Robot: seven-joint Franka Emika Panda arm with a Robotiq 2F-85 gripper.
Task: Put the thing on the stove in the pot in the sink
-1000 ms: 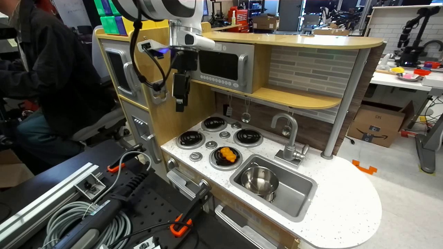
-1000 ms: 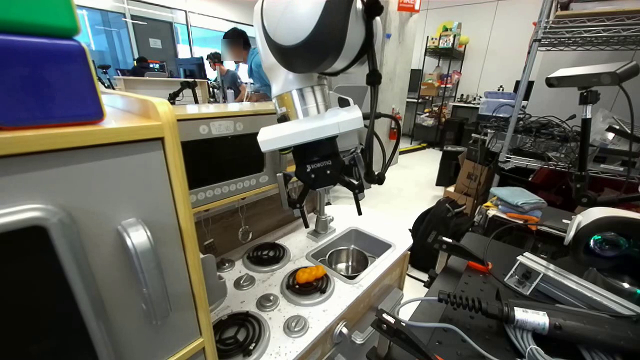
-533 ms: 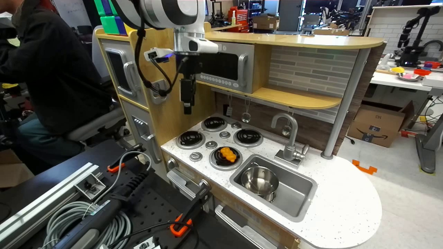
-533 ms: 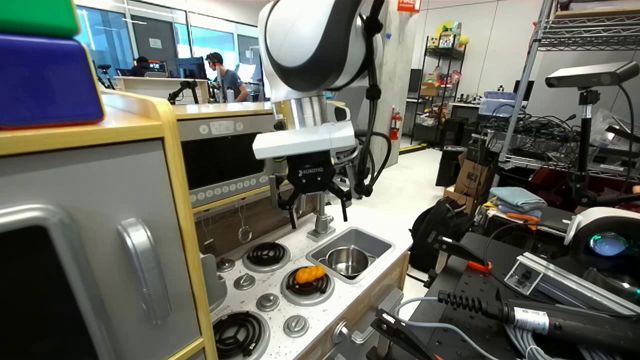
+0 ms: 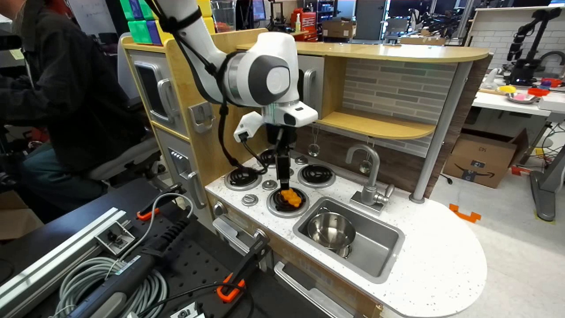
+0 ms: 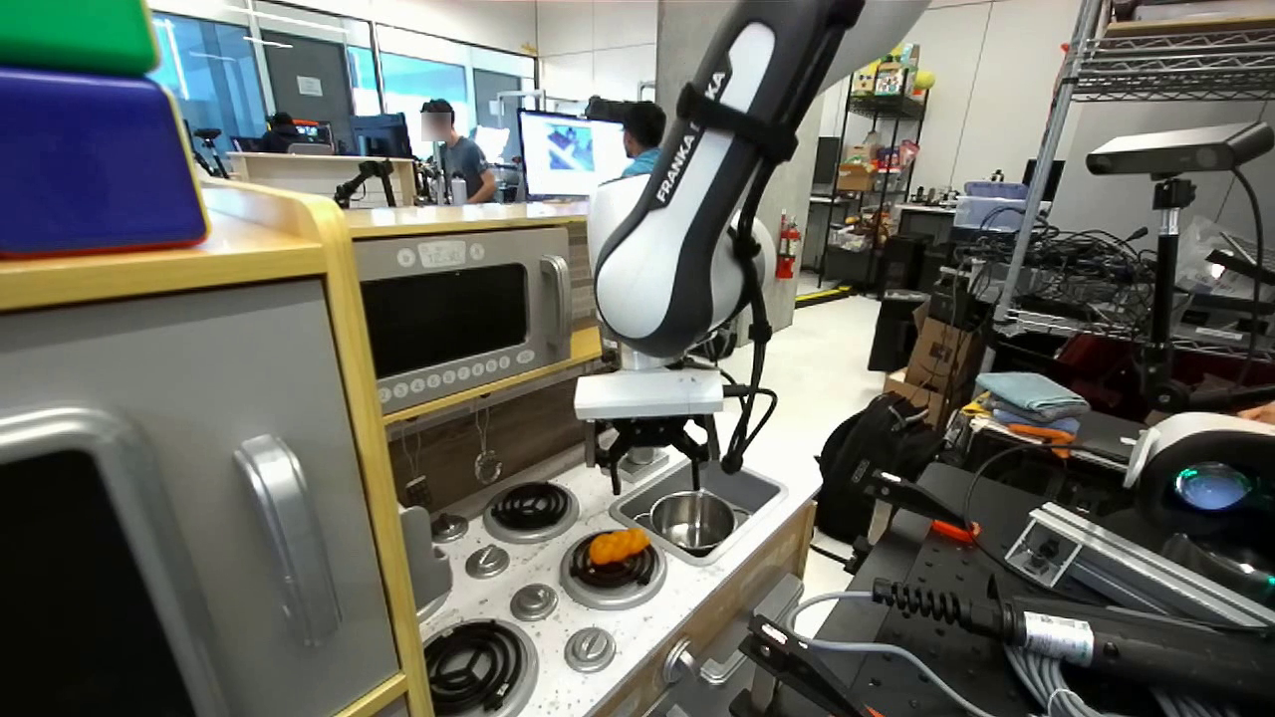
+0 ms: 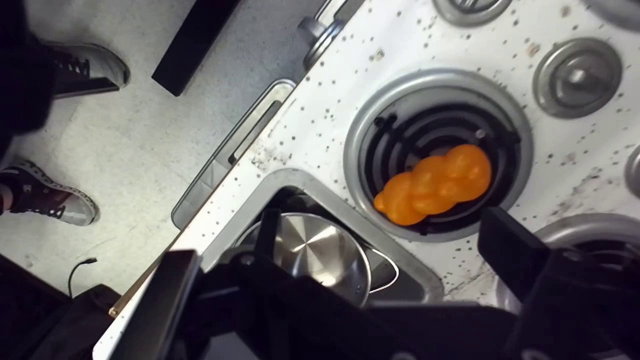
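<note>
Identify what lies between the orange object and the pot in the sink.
In the wrist view, the burner rim, a strip of countertop and the sink rim lie between the orange object and the pot.

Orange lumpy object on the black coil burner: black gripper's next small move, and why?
Probably shift the gripper sideways to centre the orange lumpy object: jaws stand open, but the wrist view shows it off-centre, nearer the finger at picture right.
</note>
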